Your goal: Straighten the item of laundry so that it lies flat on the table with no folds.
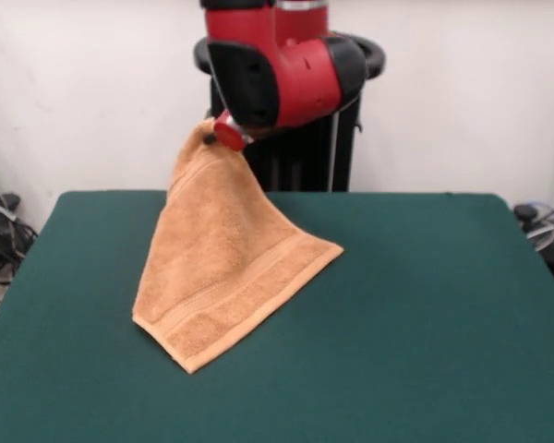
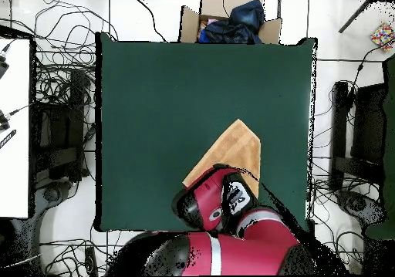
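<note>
Dark green felt covers the wide rectangular table [image 1: 425, 314], which fills the lower two thirds of the front view. Nearest the camera, left of centre, the small orange-tan terry towel [image 1: 223, 268] touches the felt along its lower edge, one corner pointing toward the bottom of the frame and another reaching right to mid-frame; a woven band runs parallel to that edge. From there the cloth rises steeply and narrows to a bunched top corner, upper left of centre. That corner sits at the red-tipped gripper [image 1: 223, 135], which hangs beneath the bulky red and black arm [image 1: 282, 69] coming down from the top edge; the cloth hangs from it, the jaws closed on it. Behind stand the black pedestal [image 1: 305, 152] and a plain white wall [image 1: 92, 83]. From overhead, the towel [image 2: 235, 152] shows as a tan wedge low and right of the table's [image 2: 170, 96] middle, partly under the arm [image 2: 220, 204], with a cardboard box [image 2: 231, 23] beyond the top edge
</note>
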Robot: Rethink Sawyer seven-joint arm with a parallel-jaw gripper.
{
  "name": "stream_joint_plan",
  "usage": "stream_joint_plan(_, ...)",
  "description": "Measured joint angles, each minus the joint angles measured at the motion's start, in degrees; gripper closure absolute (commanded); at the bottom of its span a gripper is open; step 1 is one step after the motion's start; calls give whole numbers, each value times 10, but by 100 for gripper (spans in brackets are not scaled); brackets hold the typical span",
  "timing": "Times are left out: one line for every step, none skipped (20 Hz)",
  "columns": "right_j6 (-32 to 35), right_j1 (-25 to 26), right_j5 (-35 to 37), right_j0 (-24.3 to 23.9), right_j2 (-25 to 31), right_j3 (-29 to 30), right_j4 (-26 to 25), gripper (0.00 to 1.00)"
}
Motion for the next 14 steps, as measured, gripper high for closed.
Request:
stream_joint_plan(0, 8, -3, -1, -2, -2, 0, 100)
stream_joint_plan(0, 16, -7, -2, -4, -3, -1, 100)
stream_joint_plan(0, 26, -14, -3, -7, -5, -1, 100)
stream_joint_plan(0, 33, -19, -4, -9, -6, -1, 100)
stream_joint_plan(0, 42, -24, -5, -11, -8, -1, 100)
stream_joint_plan(0, 49, -27, -6, -13, -11, -1, 100)
stream_joint_plan(0, 59, -33, -7, -16, -15, -1, 100)
stream_joint_plan(0, 73, -39, -7, -21, -22, -2, 100)
stream_joint_plan(0, 76, -41, -8, -22, -24, -3, 100)
stream_joint_plan(0, 83, -45, -8, -24, -28, -4, 100)
stream_joint_plan(0, 94, -52, -9, -25, -34, -5, 100)
stream_joint_plan(0, 99, -56, -9, -25, -36, -5, 100)
stream_joint_plan(0, 103, -59, -10, -25, -39, -5, 100)
stream_joint_plan(0, 106, -62, -10, -25, -39, -5, 100)
